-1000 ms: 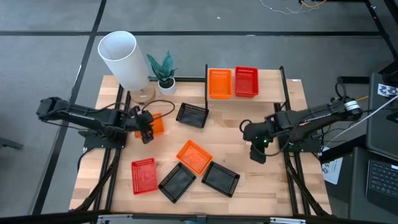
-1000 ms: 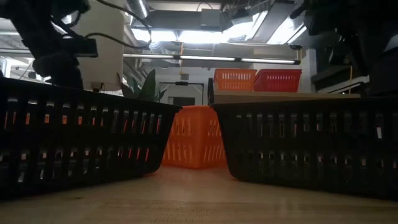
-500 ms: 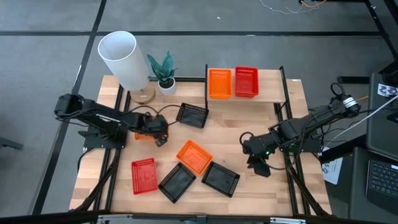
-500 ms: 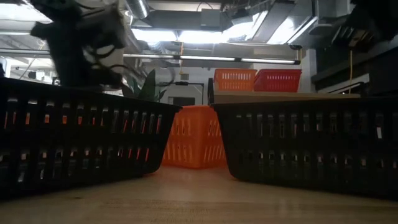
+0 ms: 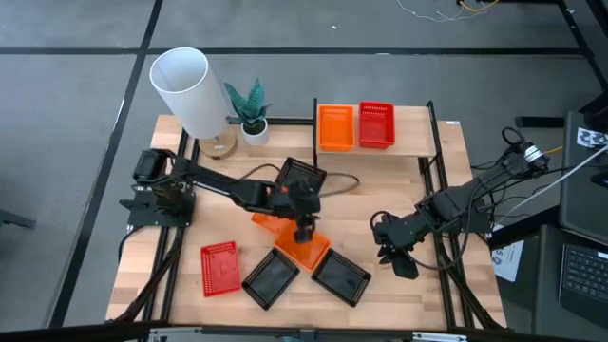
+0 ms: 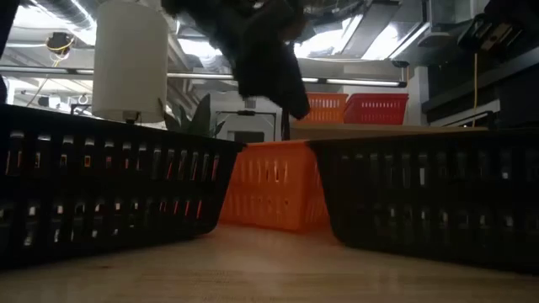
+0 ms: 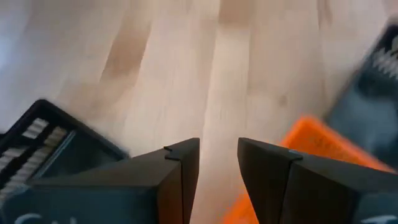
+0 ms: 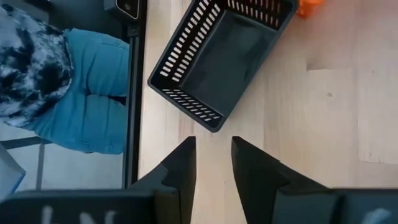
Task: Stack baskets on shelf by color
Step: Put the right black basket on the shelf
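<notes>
The shelf (image 5: 408, 142) stands at the far edge of the surface (image 5: 380, 204) and carries one orange basket (image 5: 334, 127) and, just beside it, one red basket (image 5: 376, 125); both look empty, and no black one is up there yet. Taking the shelf as the mark, the loose baskets lie on its near side: a black basket (image 5: 300, 173) close to its left end, then farther toward the front an orange basket (image 5: 296, 239) with two more black baskets (image 5: 270, 279) (image 5: 341, 275) touching or nearly touching it, and a lone red basket (image 5: 219, 267) farthest left. All appear empty. The left gripper (image 5: 304, 226) hovers over that loose orange basket; its fingers (image 7: 180, 171) stand slightly apart with nothing between them, though an orange patch under the arm may be a second basket, which I cannot confirm. The right gripper (image 5: 402, 266) waits well in front of the shelf's right end, fingers (image 8: 181, 163) narrowly parted and empty, facing a black basket (image 8: 221, 59). These baskets look light, stiff and thin-walled, likely to skid on bare wood; pinching one perforated side wall at its middle seems the surest hold.
</notes>
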You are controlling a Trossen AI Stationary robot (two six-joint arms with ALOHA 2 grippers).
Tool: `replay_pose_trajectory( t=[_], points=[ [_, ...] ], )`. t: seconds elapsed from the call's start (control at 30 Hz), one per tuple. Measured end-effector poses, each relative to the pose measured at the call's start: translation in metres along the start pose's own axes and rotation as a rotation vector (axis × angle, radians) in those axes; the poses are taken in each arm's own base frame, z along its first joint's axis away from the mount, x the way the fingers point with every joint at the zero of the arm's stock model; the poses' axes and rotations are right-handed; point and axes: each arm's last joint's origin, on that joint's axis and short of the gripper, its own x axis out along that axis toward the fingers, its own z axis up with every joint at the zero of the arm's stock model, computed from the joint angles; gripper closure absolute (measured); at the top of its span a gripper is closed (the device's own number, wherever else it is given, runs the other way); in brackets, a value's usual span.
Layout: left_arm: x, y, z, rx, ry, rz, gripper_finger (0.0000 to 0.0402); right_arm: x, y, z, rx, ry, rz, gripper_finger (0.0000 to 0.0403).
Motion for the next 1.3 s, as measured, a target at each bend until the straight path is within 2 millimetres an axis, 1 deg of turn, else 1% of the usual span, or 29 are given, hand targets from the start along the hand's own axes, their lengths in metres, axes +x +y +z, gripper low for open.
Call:
replay_pose_trajectory(
  t=[0.13,0.2,0.27,0.37,0.53,0.63,0.73,0.83,0.93,1.0,1.07,1.13,1.2,1.3],
  points=[
    [-0.018,-0.006,0.007,0.067,0.155,0.082,0.0299,0.001,0.002,-0.002,-0.047,-0.028,-0.041,0.0303],
    [-0.032,-0.007,0.003,0.109,0.23,0.132,0.0299,0.003,0.0,-0.002,-0.082,-0.061,-0.083,0.0303],
    [-0.043,-0.009,0.002,0.131,0.251,0.151,0.0299,0.007,-0.001,-0.003,-0.118,-0.073,-0.108,0.0303],
    [-0.059,-0.01,-0.005,0.129,0.319,0.165,0.0299,0.019,-0.002,-0.004,-0.225,-0.059,-0.097,0.0303],
    [-0.062,-0.012,-0.009,0.141,0.33,0.195,0.0299,0.045,0.007,-0.004,-0.474,-0.089,0.048,0.0303],
    [-0.062,-0.011,-0.01,0.144,0.333,0.203,0.0299,0.059,0.012,-0.001,-0.545,-0.109,0.067,0.0303],
    [-0.062,-0.01,-0.009,0.142,0.328,0.215,0.0299,0.071,0.012,-0.001,-0.542,-0.104,0.038,0.0303],
    [-0.062,-0.009,-0.01,0.153,0.341,0.237,0.0299,0.086,0.008,-0.003,-0.48,-0.047,0.013,0.0303],
    [-0.067,-0.005,-0.019,0.196,0.436,0.271,0.0299,0.099,0.006,-0.006,-0.425,0.0,0.018,0.0303],
    [-0.072,-0.002,-0.026,0.205,0.516,0.3,0.0299,0.105,0.008,-0.004,-0.413,-0.004,0.064,0.0303],
    [-0.081,0.002,-0.031,0.186,0.587,0.334,0.0299,0.106,0.01,-0.002,-0.432,-0.027,0.087,0.0303],
    [-0.094,0.003,-0.035,0.157,0.627,0.368,0.0299,0.106,0.013,0.002,-0.493,-0.079,0.106,0.0303],
    [-0.108,0.003,-0.036,0.136,0.641,0.383,0.0299,0.104,0.016,0.005,-0.596,-0.123,0.12,0.0303],
    [-0.131,-0.001,-0.037,0.118,0.61,0.387,0.0299,0.103,0.021,0.011,-0.756,-0.206,0.136,0.0303]
  ],
)
